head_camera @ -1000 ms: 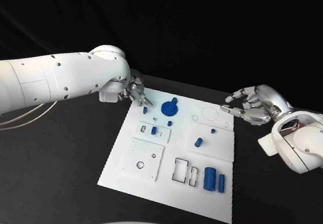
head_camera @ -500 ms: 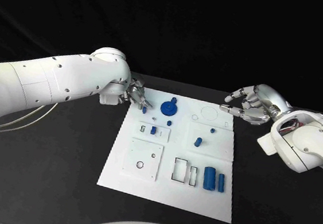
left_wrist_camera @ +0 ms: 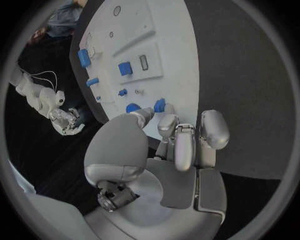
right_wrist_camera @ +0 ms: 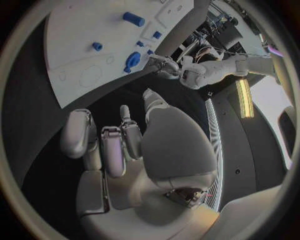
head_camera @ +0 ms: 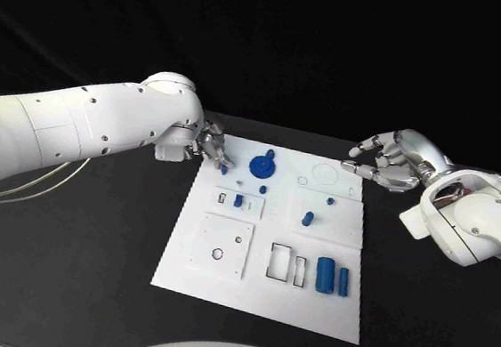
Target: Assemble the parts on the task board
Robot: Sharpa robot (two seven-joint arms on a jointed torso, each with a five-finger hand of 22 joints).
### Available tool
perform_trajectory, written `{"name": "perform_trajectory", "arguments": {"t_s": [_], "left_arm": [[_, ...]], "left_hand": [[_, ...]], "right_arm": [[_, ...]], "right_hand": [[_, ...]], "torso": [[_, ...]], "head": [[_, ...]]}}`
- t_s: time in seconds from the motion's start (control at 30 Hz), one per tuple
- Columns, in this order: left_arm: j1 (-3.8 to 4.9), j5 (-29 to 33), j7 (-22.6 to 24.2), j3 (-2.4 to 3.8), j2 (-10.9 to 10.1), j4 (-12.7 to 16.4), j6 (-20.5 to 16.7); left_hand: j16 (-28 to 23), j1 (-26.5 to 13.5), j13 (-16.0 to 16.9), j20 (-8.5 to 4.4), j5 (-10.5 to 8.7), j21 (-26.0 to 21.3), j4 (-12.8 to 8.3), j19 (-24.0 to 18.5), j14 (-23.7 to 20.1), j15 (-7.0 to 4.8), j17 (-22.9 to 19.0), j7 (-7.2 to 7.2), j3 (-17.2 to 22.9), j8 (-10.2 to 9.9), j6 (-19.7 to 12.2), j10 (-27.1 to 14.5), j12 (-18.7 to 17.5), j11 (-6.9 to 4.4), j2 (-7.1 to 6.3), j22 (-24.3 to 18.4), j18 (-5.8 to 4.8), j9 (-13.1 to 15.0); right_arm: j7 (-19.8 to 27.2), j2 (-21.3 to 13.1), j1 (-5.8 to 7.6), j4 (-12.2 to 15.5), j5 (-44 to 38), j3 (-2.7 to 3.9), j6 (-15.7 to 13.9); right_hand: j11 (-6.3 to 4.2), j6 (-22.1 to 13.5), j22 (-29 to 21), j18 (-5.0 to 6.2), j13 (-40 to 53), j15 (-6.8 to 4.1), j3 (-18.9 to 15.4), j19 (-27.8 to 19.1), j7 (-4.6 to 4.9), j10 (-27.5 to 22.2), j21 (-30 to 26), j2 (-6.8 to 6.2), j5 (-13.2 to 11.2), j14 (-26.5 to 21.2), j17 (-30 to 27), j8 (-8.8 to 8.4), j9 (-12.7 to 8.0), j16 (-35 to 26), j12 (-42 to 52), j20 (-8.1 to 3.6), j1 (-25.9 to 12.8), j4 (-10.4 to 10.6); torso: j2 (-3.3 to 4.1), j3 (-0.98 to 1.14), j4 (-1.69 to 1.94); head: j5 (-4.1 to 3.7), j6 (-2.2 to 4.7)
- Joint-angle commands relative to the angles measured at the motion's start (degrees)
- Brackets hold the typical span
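The white task board (head_camera: 222, 268) lies mid-table with blue parts on it. A round blue part (head_camera: 262, 168) sits near its far edge, and two blue cylinders (head_camera: 333, 279) lie at its near right. My left hand (head_camera: 212, 147) hovers at the board's far left edge. Its fingertips (left_wrist_camera: 167, 111) are right beside a small blue peg (head_camera: 224, 169), also seen in the left wrist view (left_wrist_camera: 160, 105); contact is unclear. My right hand (head_camera: 386, 165) hangs beside the far right corner, fingers loosely bent and apart (right_wrist_camera: 115, 145), holding nothing.
More small blue parts (head_camera: 240, 201) (head_camera: 308, 220) stand mid-board. Empty outlined slots (head_camera: 286, 265) and a raised square plate (head_camera: 223, 246) take up the near half. Black table (head_camera: 82, 245) surrounds the board on all sides.
My left hand has barely moved; the small blue peg stays where it was. The right hand has barely moved.
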Motion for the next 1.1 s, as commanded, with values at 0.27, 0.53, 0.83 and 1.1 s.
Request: {"name": "perform_trajectory", "arguments": {"t_s": [0.27,0.53,0.83,1.1], "left_arm": [[0.00,2.44,0.51,0.02,0.11,0.03,0.08],[0.00,4.33,0.75,0.04,-0.50,0.82,-0.72],[0.04,6.53,0.87,0.17,-3.88,4.80,-3.11],[0.04,8.43,1.55,0.25,-9.14,12.93,-7.27]], "left_hand": [[0.12,7.49,-0.02,-0.31,-1.10,0.45,-2.62,0.27,4.17,-0.57,9.65,-0.88,5.89,2.40,0.34,0.33,0.36,-0.91,1.10,0.33,-0.08,0.93],[0.16,7.93,-0.17,-0.35,-6.54,0.58,-6.15,0.25,4.20,-0.56,9.70,-0.79,18.82,5.73,-1.10,0.68,0.35,-0.93,-0.54,0.61,-0.12,2.83],[0.38,6.80,-0.04,-0.41,-6.72,0.85,-7.96,0.57,4.35,-0.65,10.06,-0.83,22.58,6.89,-1.36,1.03,0.53,-0.99,-1.48,1.12,-0.20,3.34],[0.79,5.58,0.50,-0.55,-6.56,1.41,-10.10,1.25,4.63,-0.83,10.72,-0.95,26.50,7.88,-1.03,1.87,0.95,-1.17,-2.74,2.13,-0.39,3.62]], "right_arm": [[0.11,0.13,-0.04,-0.19,-0.34,0.01,0.20],[-0.06,0.18,-0.04,-0.32,-0.34,0.01,0.27],[-0.19,-0.03,-0.03,-0.38,-0.35,0.01,0.24],[-0.19,-0.11,-0.03,-0.45,-0.35,0.01,0.20]], "right_hand": [[-0.11,-0.31,-0.01,0.87,3.09,-0.03,-0.17,-0.40,0.09,-0.25,-0.35,0.56,0.15,3.85,6.08,0.33,0.08,-0.28,-0.19,-0.15,-0.31,-0.03],[-0.12,-0.30,-0.07,0.88,3.03,-0.04,-0.14,-0.43,0.08,-0.30,-0.44,0.64,0.26,3.83,6.02,0.38,0.08,-0.31,-0.25,-0.15,-0.34,-0.02],[-0.12,-0.30,-0.14,0.91,2.95,-0.04,-0.13,-0.47,0.08,-0.36,-0.55,0.69,0.45,3.82,5.95,0.43,0.09,-0.35,-0.32,-0.16,-0.39,-0.01],[-0.12,-0.30,-0.13,0.90,2.97,-0.04,-0.14,-0.47,0.08,-0.35,-0.55,0.70,0.55,3.82,5.94,0.45,0.09,-0.35,-0.31,-0.16,-0.44,0.00]], "torso": [[0.00,0.03,0.01],[-0.04,0.04,-0.05],[-0.15,0.16,0.13],[-0.12,0.14,0.17]], "head": [[0.08,-0.41],[0.18,-0.57],[0.14,-0.53],[0.28,-0.47]]}}
